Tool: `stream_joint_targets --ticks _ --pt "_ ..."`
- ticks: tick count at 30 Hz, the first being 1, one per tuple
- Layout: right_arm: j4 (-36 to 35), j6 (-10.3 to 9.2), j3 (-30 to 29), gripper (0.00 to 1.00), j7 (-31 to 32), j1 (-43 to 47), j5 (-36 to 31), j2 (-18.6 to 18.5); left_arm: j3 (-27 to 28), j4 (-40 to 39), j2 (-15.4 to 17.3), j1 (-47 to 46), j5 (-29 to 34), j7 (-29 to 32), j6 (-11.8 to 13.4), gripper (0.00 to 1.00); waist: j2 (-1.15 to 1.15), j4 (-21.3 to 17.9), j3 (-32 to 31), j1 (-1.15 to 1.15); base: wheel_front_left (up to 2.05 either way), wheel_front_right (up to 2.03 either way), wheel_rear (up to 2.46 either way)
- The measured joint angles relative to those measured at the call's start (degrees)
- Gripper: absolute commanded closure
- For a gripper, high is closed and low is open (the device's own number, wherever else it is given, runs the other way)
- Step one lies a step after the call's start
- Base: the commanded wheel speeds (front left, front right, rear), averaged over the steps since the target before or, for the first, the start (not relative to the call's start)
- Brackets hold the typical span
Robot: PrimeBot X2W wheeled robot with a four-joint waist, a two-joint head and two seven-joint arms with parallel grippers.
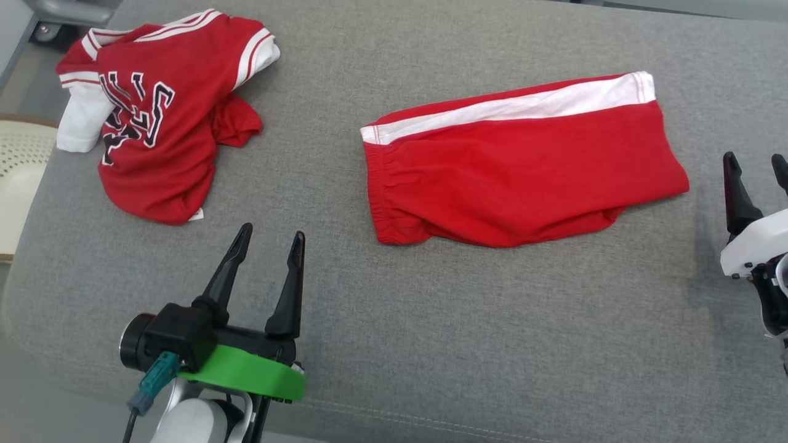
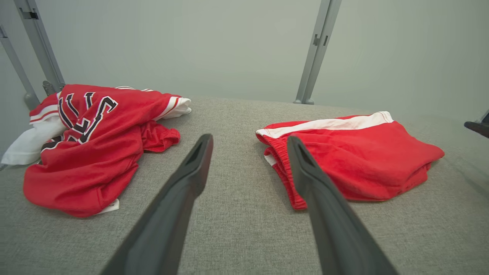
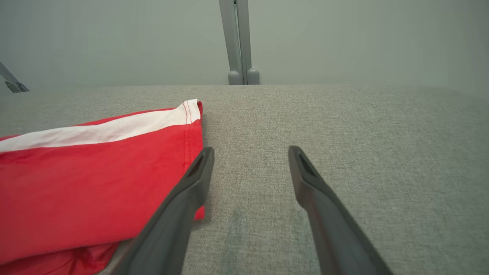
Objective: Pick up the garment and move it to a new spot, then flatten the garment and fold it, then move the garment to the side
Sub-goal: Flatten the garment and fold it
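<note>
Red shorts with a white side stripe lie folded flat on the grey padded table, right of centre; they also appear in the left wrist view and the right wrist view. My left gripper is open near the front left, empty, pointing at the gap between the two garments. My right gripper stands open at the right edge, just right of the shorts' leg hem, holding nothing.
A crumpled red jersey with white sleeves and dark lettering lies at the back left. A cream perforated basket stands off the table's left edge. Grey metal posts rise behind the table.
</note>
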Motion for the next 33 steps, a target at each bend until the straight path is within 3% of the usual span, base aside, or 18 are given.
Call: stream_joint_targets --ticks 12,20,26,27,28,30,31,32,33 --pt "5.4 3.48 3.3 0.0 3.2 -4.6 0.8 1.8 1.9 -1.6 -1.0 0.0 1.0 0.0 0.0 0.0 0.0 5.9 4.6 0.0 0.0 0.0 0.0" --pt "7.4 4.13 3.4 0.0 3.5 -6.9 0.8 1.6 2.1 -2.0 -1.4 0.1 1.3 0.0 0.0 0.0 0.0 6.5 5.6 0.0 0.0 0.0 0.0" --pt "9.1 6.06 3.3 0.0 5.9 -8.3 2.8 2.0 2.2 -2.2 -1.7 0.4 1.9 0.0 -0.1 0.0 0.0 6.3 5.8 0.0 0.0 0.0 0.0" --pt "9.3 6.31 3.2 0.11 6.3 -8.7 3.6 2.3 2.2 -2.2 -1.7 0.4 2.0 0.0 -0.1 0.0 0.0 6.2 5.8 0.0 0.0 0.0 0.0" --pt "9.5 6.5 3.0 0.53 6.5 -9.0 4.4 2.6 2.2 -2.2 -1.8 0.4 2.0 0.0 -0.2 0.0 0.0 6.2 5.8 0.0 0.0 0.0 0.0" --pt "9.8 6.97 2.6 0.72 7.3 -9.3 6.3 3.5 2.2 -2.2 -1.9 0.4 2.0 0.0 -0.2 0.0 0.0 6.1 5.7 0.0 0.0 0.0 0.0" --pt "10.0 7.05 2.4 0.9 7.7 -9.5 7.1 3.8 2.2 -2.2 -1.9 0.4 2.0 0.0 -0.4 0.0 0.0 6.1 5.6 0.0 0.0 0.0 0.0" --pt "10.3 7.32 2.2 1.0 8.0 -9.8 7.7 4.0 2.2 -2.2 -2.0 0.4 2.0 0.0 -0.6 0.0 0.0 6.0 5.5 0.0 0.0 0.0 0.0" --pt "10.6 7.45 2.0 1.0 8.4 -10.0 8.6 4.2 2.3 -2.1 -2.1 0.4 2.0 0.0 -0.6 0.0 0.0 6.0 5.3 0.0 0.0 0.0 0.0"
